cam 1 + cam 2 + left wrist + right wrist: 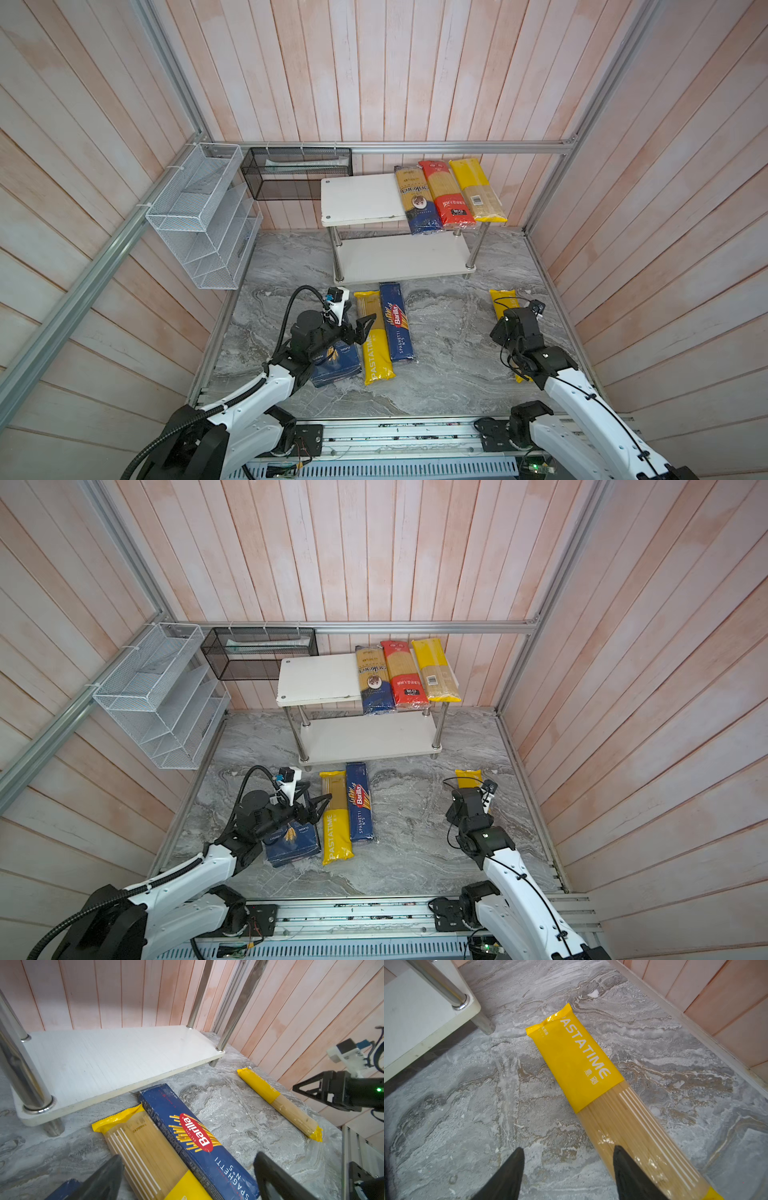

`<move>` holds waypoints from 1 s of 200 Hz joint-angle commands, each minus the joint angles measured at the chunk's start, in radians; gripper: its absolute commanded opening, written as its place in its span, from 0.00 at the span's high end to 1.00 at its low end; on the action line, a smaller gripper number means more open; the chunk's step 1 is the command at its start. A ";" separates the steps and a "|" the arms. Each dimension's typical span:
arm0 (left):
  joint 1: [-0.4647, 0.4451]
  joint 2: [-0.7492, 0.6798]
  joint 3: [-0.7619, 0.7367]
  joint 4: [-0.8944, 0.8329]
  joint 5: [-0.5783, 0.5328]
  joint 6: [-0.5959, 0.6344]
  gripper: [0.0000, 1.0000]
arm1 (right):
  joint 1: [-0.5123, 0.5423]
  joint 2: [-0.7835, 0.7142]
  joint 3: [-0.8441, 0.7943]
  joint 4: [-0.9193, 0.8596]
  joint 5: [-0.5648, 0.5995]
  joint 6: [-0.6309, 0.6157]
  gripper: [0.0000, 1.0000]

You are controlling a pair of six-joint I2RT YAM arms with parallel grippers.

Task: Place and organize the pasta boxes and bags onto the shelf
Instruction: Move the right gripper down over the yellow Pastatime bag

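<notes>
The shelf's top board [361,199] carries three bags side by side at its right end: gold-and-dark-blue [417,199], red [445,195] and yellow [478,191]. Its lower board [399,257] is bare. On the floor in front lie a yellow PASTATIME bag [374,345], the narrow Barilla spaghetti box [397,324] and the wide Barilla box [337,362], partly under my left arm. My left gripper [189,1176] hangs open above the bag and the narrow box. Another PASTATIME bag [577,1057] lies at the right. My right gripper [569,1163] is open beside it, one finger over its clear part.
A white wire-mesh organizer [203,216] hangs on the left wall and a black mesh basket [297,174] on the back rail. Wood-panel walls and aluminium rails [548,270] close in the marble floor [449,353].
</notes>
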 commanded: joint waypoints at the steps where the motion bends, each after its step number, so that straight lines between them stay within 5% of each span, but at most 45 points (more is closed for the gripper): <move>1: -0.006 0.009 0.004 0.038 0.034 -0.015 0.00 | -0.068 0.035 -0.028 0.085 -0.075 -0.068 0.31; 85: -0.006 -0.010 0.002 0.022 0.012 -0.001 0.00 | -0.215 0.123 -0.089 0.254 -0.303 -0.082 0.28; 200: -0.007 0.008 0.007 0.029 0.022 -0.008 0.00 | -0.311 0.311 -0.067 0.421 -0.426 -0.114 0.27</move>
